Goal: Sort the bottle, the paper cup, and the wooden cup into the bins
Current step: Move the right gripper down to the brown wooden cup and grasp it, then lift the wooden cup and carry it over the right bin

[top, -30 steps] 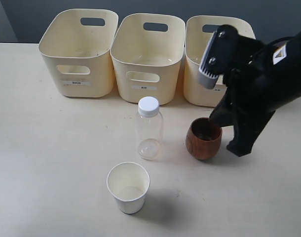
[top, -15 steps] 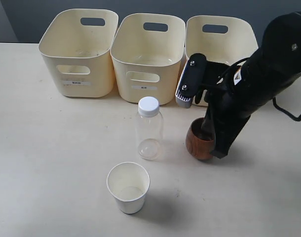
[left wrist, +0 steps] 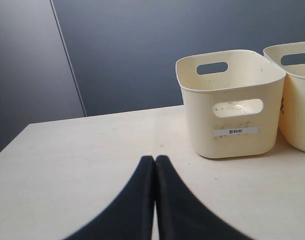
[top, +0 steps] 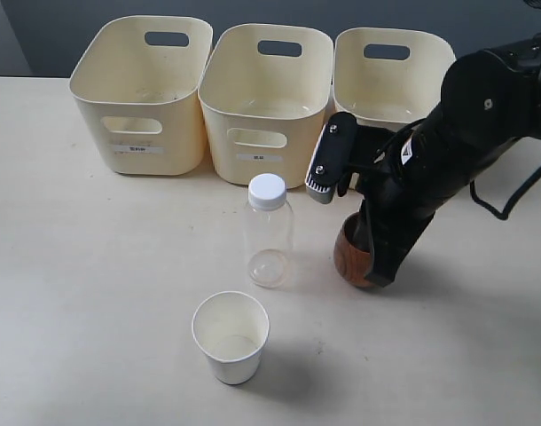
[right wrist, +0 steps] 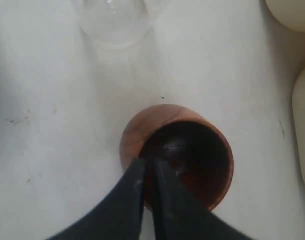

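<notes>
wooden cup (top: pixel 352 256) just right of bottle (top: pixel 269 230), upright | right gripper (right wrist: pixel 148 172) jaws nearly shut above it, starting to open | stiff, smooth, likely slippery; rim-wall pinch suits | left gripper (left wrist: pixel 155 165) closed, empty

Three bins (top: pixel 266 102) stand side by side along the back of the counter (top: pixel 93 293). In front of the middle bin stands the bottle (top: pixel 269 231). The wooden cup (top: pixel 352 255) sits just to its right, before the right-hand bin. The paper cup (top: pixel 231 337) stands nearest the front, before and slightly left of the bottle.
</notes>
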Motion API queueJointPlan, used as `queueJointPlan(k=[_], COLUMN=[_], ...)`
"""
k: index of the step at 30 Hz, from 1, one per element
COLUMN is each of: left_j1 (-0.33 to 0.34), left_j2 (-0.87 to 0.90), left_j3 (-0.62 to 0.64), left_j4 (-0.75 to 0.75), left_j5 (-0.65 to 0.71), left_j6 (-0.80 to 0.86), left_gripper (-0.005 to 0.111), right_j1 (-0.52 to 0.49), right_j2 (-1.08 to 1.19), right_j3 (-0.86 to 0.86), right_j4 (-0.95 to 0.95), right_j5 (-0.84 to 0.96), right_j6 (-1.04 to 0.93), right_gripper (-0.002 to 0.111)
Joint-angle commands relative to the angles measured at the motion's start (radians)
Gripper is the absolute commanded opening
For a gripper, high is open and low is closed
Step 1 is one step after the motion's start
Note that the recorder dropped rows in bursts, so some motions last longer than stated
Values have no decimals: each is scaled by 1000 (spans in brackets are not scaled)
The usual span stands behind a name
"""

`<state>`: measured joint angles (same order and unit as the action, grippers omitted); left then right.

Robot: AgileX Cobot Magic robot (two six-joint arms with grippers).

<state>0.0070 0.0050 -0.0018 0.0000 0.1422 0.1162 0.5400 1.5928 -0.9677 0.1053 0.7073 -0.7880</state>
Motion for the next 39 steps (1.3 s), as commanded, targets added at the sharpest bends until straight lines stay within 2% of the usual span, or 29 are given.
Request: queueJointPlan(k=[1, 2, 3, 5, 8, 15, 30, 32, 33, 36, 39], left_j1=[0, 0, 0, 0, 0, 0, 0, 0, 0, 0, 0], left_j2=[-5, -5, -5, -5, -5, -5, -5, -5, -5, -5, -5], left_j3=[2, 2, 2, 2, 2, 2, 2, 2, 2, 2, 2], left_j4=[0, 0, 0, 0, 0, 0, 0, 0, 0, 0, 0], left_j5=[-7, -7, -7, -7, -7, -7, -7, -7, -7, -7, -7], left_j6=[-1, -1, -1, -1, -1, -1, -1, -1, -1, -1, -1], left_gripper=[0, 0, 0, 0, 0, 0, 0, 0, 0, 0, 0], right_j1=[0, 0, 0, 0, 0, 0, 0, 0, 0, 0, 0], right_j2=[-1, -1, -1, -1, -1, 23, 139, 151, 156, 158, 153], right_j3=[-5, -5, -5, -5, -5, -5, -5, -5, -5, -5, -5], right_j4=[-3, -3, -3, -3, -3, 38, 35, 27, 18, -5, -6], right_j5=[-2, -8, -15, -30, -26, 18, -22, -22, -22, -24, -28], right_j6=[30, 51, 65, 87, 89, 86, 86, 86, 86, 86, 86], right_gripper=[33, 51, 59, 65, 61, 61, 60, 53, 46, 0, -1])
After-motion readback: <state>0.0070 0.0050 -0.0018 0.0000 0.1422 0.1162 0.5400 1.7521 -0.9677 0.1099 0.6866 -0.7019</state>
